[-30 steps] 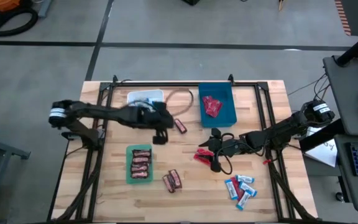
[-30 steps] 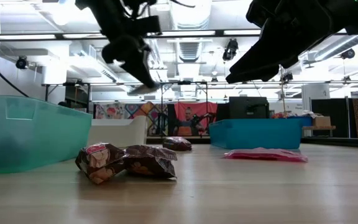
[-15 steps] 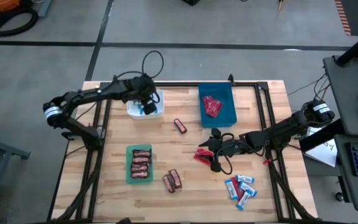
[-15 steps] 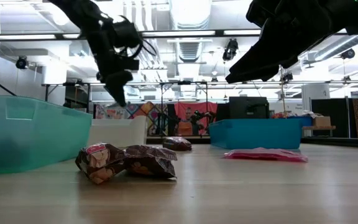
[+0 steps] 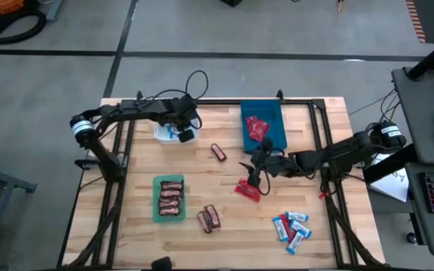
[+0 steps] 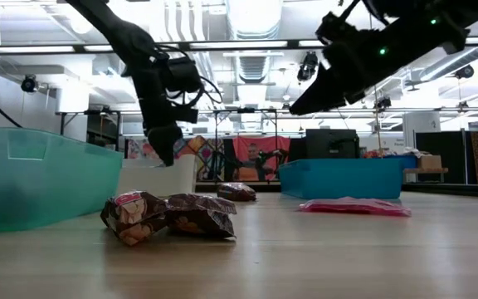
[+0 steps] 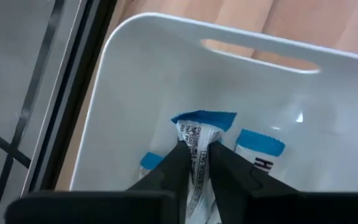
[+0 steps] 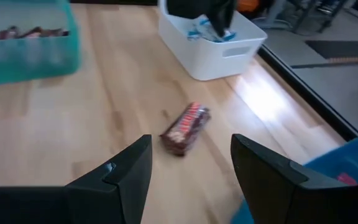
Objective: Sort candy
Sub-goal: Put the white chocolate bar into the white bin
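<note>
Candy lies scattered: blue-and-white bars (image 5: 291, 226) at the near right of the bench (image 5: 330, 120), two brown bars (image 5: 209, 217) near the middle, one brown bar (image 5: 218, 152) farther off, a red packet (image 5: 248, 190) between them. We see the left pincer (image 7: 196, 155) low inside the white bin (image 7: 135, 81), clenched on a blue-and-white bar (image 7: 199, 134), others lying beside it. We judge the drop is in hand: part the fingers fully, then lift straight up so the crinkly wrapper does not cling. The right pincer (image 8: 191, 165) hangs released above the bench, facing the lone brown bar. The bin looks smooth and glossy, the bench pale planked wood. Brown bars fill the green bin (image 5: 157, 214); red packets sit in the blue bin (image 5: 277, 139).
</note>
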Motion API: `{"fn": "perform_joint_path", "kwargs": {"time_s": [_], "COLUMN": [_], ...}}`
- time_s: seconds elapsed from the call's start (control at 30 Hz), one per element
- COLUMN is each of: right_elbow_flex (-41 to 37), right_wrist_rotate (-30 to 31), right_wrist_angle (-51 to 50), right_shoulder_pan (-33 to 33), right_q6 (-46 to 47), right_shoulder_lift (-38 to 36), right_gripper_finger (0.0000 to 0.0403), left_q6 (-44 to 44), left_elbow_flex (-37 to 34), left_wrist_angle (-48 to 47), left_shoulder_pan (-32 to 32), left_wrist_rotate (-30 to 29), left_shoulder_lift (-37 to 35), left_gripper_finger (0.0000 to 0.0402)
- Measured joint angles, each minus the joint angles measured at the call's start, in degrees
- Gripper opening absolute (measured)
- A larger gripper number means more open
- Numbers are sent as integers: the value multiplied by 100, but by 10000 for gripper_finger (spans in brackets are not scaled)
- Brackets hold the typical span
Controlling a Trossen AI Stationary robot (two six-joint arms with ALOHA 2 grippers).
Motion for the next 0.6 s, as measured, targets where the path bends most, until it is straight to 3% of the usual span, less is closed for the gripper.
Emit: {"fn": "perform_joint_path", "kwargs": {"time_s": [0.6], "right_elbow_flex": [0], "right_wrist_rotate": [-61], "right_wrist_angle": [-90], "right_shoulder_pan": [-121], "right_q6": [87], "right_shoulder_lift": [0], "right_gripper_finger": [210], "left_q6": [-350], "left_elbow_flex": [7], "left_wrist_angle": [21], "left_shoulder_pan": [-36], "left_wrist_rotate": [-107], "left_shoulder_lift": [-119], "left_gripper_finger": [162]}}
